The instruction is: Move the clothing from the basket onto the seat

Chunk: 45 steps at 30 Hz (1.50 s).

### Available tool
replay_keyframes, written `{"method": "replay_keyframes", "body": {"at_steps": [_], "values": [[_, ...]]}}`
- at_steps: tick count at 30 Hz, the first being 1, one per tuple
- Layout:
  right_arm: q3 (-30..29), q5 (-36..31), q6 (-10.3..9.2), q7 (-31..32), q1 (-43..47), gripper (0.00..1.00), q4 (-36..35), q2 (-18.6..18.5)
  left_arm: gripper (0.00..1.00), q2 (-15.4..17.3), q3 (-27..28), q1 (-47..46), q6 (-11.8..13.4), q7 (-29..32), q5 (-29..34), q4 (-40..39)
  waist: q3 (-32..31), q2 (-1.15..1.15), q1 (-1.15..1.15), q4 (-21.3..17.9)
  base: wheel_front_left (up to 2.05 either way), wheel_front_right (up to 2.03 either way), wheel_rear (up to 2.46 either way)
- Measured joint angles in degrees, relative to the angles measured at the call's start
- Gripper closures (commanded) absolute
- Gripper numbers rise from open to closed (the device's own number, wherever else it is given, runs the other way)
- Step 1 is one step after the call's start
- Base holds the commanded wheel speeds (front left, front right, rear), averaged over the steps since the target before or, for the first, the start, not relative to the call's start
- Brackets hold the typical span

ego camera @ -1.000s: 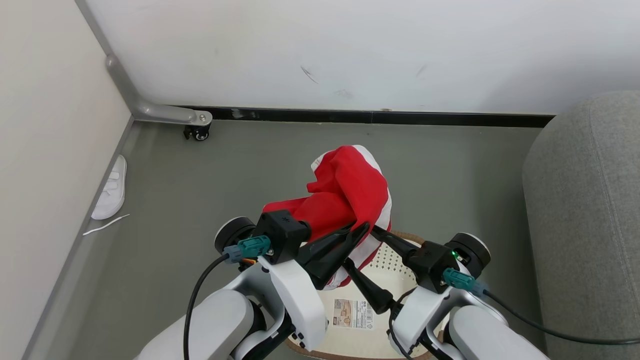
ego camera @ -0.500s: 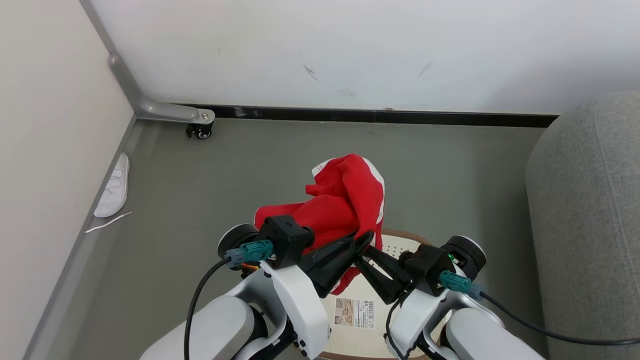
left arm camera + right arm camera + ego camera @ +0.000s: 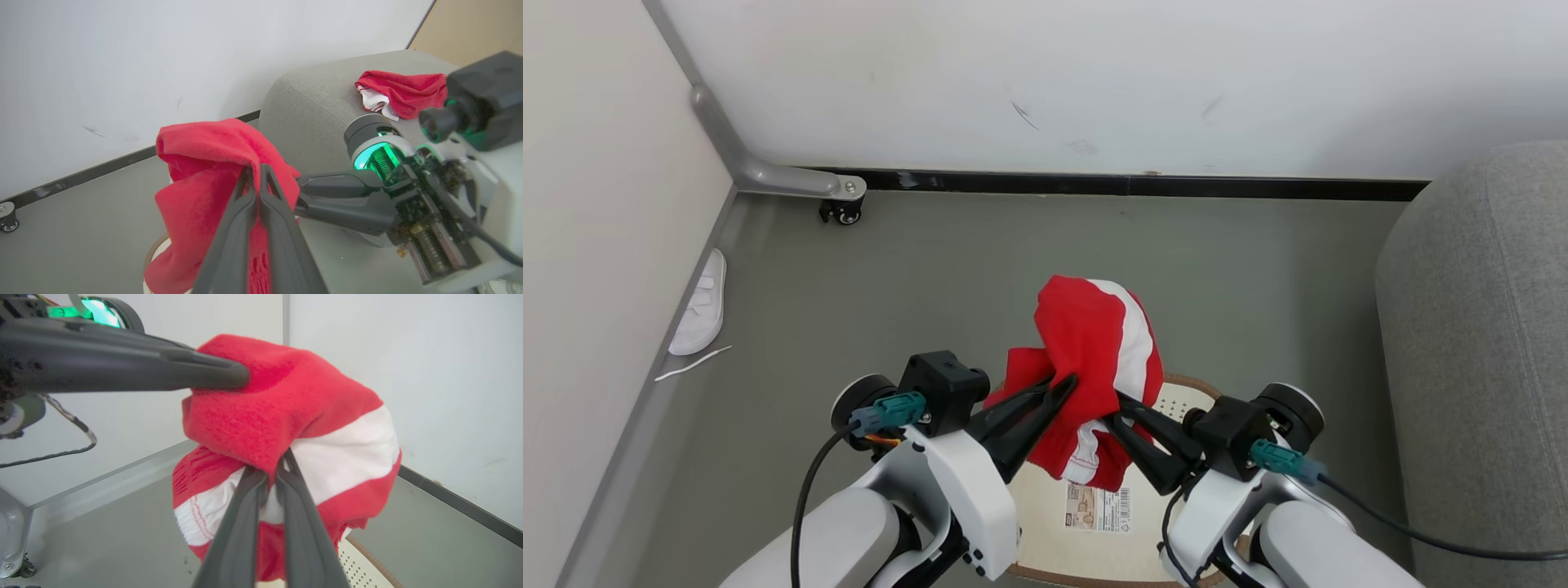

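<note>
Left gripper (image 3: 1067, 383), right gripper (image 3: 1112, 403) clench the clothing (image 3: 1094, 339) thinly. Swinging toward the 3 o'clock seat (image 3: 1478, 343) risks slipping

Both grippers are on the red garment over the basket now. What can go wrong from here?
1. The left gripper and right gripper each pinch just a fold of the bunched red garment; a slip could drop it back into the basket or onto the floor short of the sofa.
2. The two grippers sit almost tip to tip, so swinging toward the sofa may make them collide.
3. The loose hem hangs over the basket and might snag its rim.
</note>
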Motion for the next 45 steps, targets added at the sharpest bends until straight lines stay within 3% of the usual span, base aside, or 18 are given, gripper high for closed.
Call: {"method": "replay_keyframes", "body": {"at_steps": [3,4,5,6,8,32,45], "values": [[-0.4,0.5,0.00,0.0,0.0,1.00,-0.6,-0.2,0.62,0.4,0.0,0.5,0.0,0.0,0.0,0.1,0.0,0.00,0.00,-0.2,0.00,0.00,0.00],[-0.7,0.5,0.00,0.0,0.0,1.00,-1.1,-0.5,0.39,0.4,-0.1,0.9,0.0,0.0,0.0,0.1,0.1,0.00,0.00,-0.4,0.00,0.00,0.00],[-0.7,0.5,0.00,0.0,0.0,1.00,-1.1,-0.5,0.39,0.4,-0.1,0.9,0.0,0.0,0.0,0.1,0.1,0.00,0.00,-0.4,0.00,0.00,0.00],[-0.8,0.5,0.00,0.0,0.0,1.00,-1.2,-0.6,0.20,0.5,-0.1,0.9,0.1,0.0,0.0,0.0,0.1,0.00,0.00,-0.5,0.00,0.00,0.00],[-1.0,0.5,0.00,0.0,0.0,1.00,-1.3,-0.7,0.00,0.5,-0.2,1.0,0.1,-0.1,0.0,0.0,0.1,0.00,0.00,-0.6,0.00,0.00,0.00],[-5.4,0.4,0.00,0.0,0.0,1.00,-3.7,-2.8,0.00,3.9,-0.7,2.0,0.3,-1.9,3.2,-3.2,-0.1,0.00,0.00,-3.2,0.00,0.00,0.00],[-11.5,-1.7,0.00,0.0,3.9,1.00,-6.1,-3.7,0.00,5.6,-1.2,3.4,-0.5,-3.1,3.7,-5.9,-0.8,0.00,0.00,-6.4,0.00,0.00,0.00]]}}
